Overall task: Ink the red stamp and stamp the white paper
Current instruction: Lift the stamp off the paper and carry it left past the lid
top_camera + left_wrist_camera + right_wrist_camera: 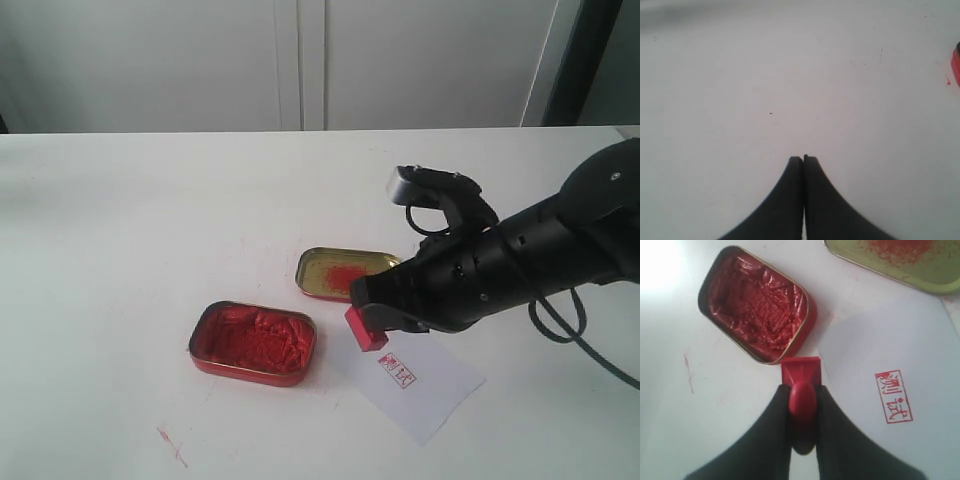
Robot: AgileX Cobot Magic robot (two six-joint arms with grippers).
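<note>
My right gripper (pixel 372 318) (pixel 802 390) is shut on the red stamp (pixel 365 328) (pixel 801 377), pinching its knobbed handle, with the oblong base hanging well above the table. The stamp hovers over the near-left edge of the white paper (pixel 420 385) (pixel 880 350), between it and the red ink tin (pixel 254 342) (pixel 757 302). The paper bears a red oblong seal print (pixel 398 372) (pixel 894 396). My left gripper (pixel 803 159) is shut on nothing over bare white tabletop; it is out of the exterior view.
A gold tin lid (pixel 343 272) (pixel 900 262) with a red smear lies just behind the stamp and paper. A red edge (pixel 956 62) shows at the border of the left wrist view. Small red marks (pixel 170 445) stain the table at the front left.
</note>
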